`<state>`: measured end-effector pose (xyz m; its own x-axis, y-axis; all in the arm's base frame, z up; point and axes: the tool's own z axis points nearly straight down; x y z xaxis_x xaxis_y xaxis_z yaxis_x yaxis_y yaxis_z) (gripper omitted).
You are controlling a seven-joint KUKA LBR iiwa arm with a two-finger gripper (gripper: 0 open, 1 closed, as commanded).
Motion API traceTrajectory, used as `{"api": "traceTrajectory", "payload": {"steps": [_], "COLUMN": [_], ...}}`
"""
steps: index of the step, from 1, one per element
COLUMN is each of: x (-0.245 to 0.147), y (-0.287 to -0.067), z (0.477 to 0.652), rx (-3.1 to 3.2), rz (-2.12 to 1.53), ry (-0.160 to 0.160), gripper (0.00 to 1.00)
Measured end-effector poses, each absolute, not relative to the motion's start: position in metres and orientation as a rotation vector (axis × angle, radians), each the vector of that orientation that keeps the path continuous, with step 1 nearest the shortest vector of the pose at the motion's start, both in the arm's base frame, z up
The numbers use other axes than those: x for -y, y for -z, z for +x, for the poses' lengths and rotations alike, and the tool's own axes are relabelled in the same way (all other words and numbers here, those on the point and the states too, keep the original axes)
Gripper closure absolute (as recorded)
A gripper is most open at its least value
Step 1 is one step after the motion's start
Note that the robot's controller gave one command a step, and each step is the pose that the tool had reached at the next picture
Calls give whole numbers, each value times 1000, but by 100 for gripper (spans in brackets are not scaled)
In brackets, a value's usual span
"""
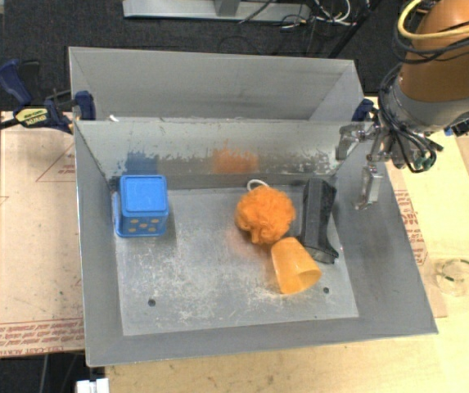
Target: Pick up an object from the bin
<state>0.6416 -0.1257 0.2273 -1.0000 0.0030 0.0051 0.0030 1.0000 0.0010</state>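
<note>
in the camera view the gripper (367,188) hangs at the right side of the grey metal bin (218,97), over the sloping right wall near the back corner, above the floor and touching none of the loose things. whether it is apart or together i cannot tell, and nothing shows in its grasp. nearest to it lies a flat black thing (320,219), set lengthways along the right edge of the floor. just left of that sits an orange mesh puff (265,214) with a white loop, and in front of the puff an orange cup (293,267) lies on its side, touching or nearly touching both. a blue cube (142,205) stands well apart at the left. by my reading the pick has not begun: this is the approach step. the next move calls for choosing one thing, coming over it and descending clear of the wall.
</note>
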Motion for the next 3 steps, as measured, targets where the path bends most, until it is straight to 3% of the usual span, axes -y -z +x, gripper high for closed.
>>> {"api": "traceTrajectory", "payload": {"steps": [1, 2, 3], "x": [125, 128, 80], "y": [-230, -224, -220], "z": [642, 625, 622], "rx": [3139, 3128, 3092], "rz": [-4, 324, 554], "ry": [1, 0, 0], "gripper": [0, 0, 0]}}
